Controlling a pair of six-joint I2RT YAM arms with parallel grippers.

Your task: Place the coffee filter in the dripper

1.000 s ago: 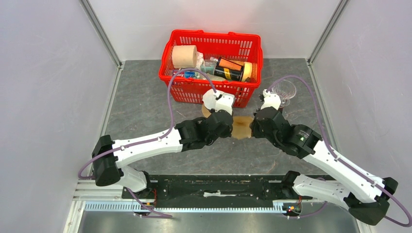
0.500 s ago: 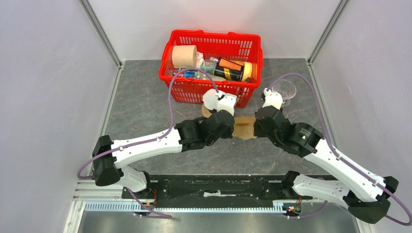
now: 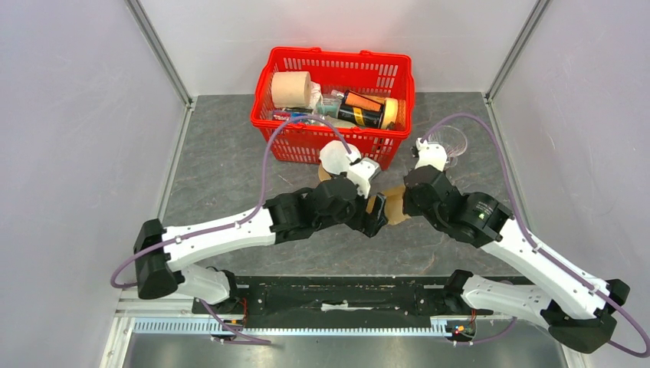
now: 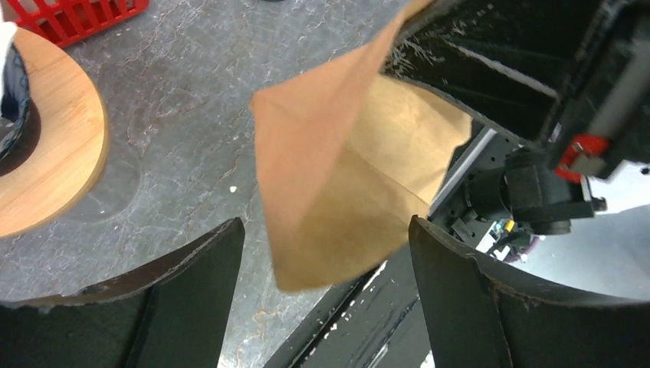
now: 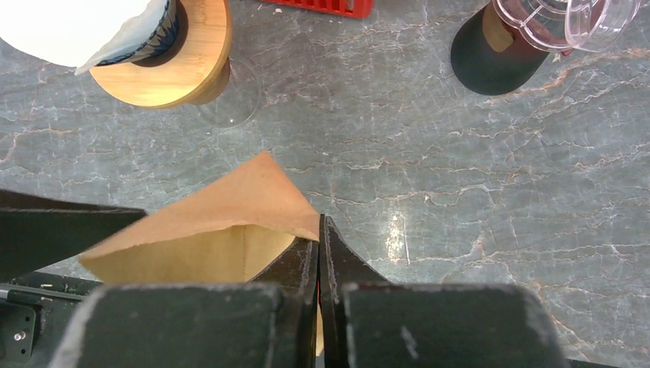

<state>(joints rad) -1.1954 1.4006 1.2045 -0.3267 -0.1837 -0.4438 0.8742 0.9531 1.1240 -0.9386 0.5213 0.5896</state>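
Note:
The brown paper coffee filter (image 3: pixel 391 205) hangs above the grey table between the two arms, its mouth spread open (image 5: pixel 230 207). My right gripper (image 5: pixel 320 224) is shut on the filter's right edge. My left gripper (image 4: pixel 326 230) is open, with its dark fingers (image 4: pixel 192 284) on either side of the filter's lower end (image 4: pixel 345 176), apart from the paper. A clear plastic dripper (image 5: pixel 567 19) sits on a dark base (image 5: pixel 479 54) at the far right, beyond my right gripper (image 3: pixel 402 201); it also shows in the top view (image 3: pixel 448 142).
A red basket (image 3: pixel 337 146) holding a paper roll, cans and bottles stands at the back. In front of it is a round wooden base (image 5: pixel 184 69) carrying a dark cup lined with white paper (image 5: pixel 77 27). Grey walls enclose both sides.
My left gripper has opened and let go of the filter, shifting slightly right and nearer. The right gripper keeps its hold, and the filter now hangs more upright.

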